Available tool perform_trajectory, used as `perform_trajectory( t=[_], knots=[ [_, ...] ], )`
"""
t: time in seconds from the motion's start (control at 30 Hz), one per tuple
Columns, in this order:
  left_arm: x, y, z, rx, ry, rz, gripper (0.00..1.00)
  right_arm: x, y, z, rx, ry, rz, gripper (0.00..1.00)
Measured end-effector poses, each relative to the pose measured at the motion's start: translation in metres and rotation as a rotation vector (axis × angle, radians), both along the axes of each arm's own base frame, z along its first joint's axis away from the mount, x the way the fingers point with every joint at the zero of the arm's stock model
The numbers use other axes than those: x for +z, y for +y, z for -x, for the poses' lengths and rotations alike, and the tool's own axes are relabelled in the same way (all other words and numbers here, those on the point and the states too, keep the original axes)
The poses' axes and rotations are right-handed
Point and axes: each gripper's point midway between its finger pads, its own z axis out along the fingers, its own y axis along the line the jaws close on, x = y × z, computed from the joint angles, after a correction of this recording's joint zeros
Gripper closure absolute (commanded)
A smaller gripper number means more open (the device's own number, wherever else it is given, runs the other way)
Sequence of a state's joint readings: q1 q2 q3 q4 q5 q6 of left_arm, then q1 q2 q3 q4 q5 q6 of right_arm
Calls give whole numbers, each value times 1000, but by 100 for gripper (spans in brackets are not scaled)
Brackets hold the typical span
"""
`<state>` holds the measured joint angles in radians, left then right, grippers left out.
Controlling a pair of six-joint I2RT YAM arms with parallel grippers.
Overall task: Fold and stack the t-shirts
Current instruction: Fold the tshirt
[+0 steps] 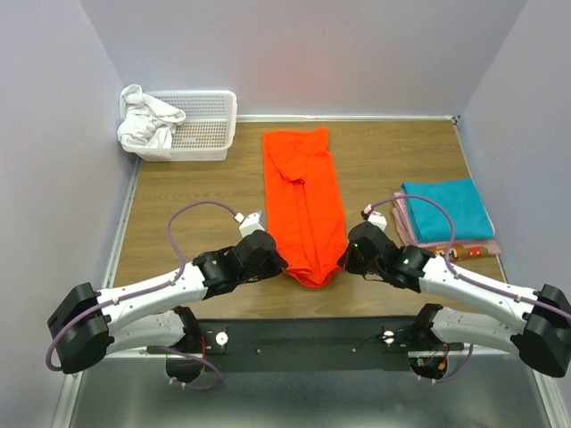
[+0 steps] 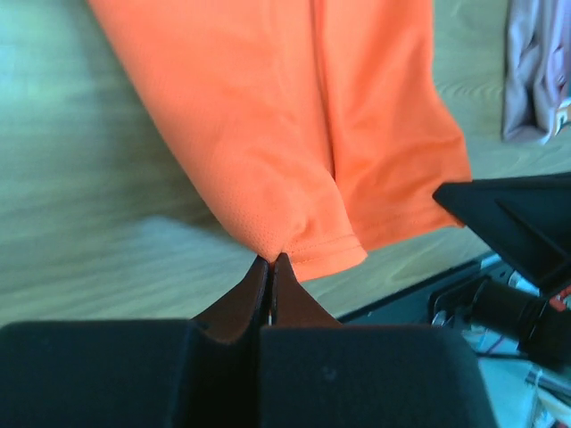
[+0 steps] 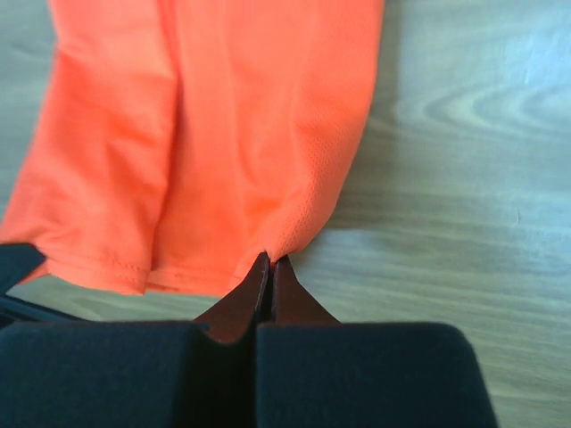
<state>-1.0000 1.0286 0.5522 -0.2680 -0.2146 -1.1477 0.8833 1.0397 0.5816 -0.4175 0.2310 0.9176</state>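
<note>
A bright orange t-shirt (image 1: 303, 201) lies folded into a long narrow strip down the middle of the table, its hem nearest me. My left gripper (image 1: 278, 264) is shut on the hem's left corner; the left wrist view shows the orange cloth (image 2: 294, 134) pinched at its tips (image 2: 271, 260). My right gripper (image 1: 343, 261) is shut on the hem's right corner, and the right wrist view shows the orange cloth (image 3: 223, 134) pinched at its tips (image 3: 272, 261). A folded teal t-shirt (image 1: 444, 209) tops a stack at the right, with a pink one (image 1: 403, 223) and a patterned one (image 1: 473, 251) under it.
A white plastic basket (image 1: 201, 125) stands at the back left with a white crumpled cloth (image 1: 147, 120) hanging over its left rim. Grey walls close in the wooden table (image 1: 196, 187) on three sides. A black rail (image 1: 303, 334) runs along the near edge.
</note>
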Motion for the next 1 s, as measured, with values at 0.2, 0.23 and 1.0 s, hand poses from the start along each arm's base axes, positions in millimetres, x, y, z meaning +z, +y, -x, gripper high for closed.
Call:
perform_trajectory(
  t=[0.2, 0.23, 1.0],
  knots=[
    [22, -3, -36, 45, -78, -35, 100, 24, 5, -28, -46, -93, 33, 99],
    [26, -3, -44, 55, -91, -39, 100, 25, 5, -31, -50, -99, 42, 100],
    [61, 32, -165, 159, -237, -180, 100, 85, 3, -148, -205, -257, 151, 100]
  ],
)
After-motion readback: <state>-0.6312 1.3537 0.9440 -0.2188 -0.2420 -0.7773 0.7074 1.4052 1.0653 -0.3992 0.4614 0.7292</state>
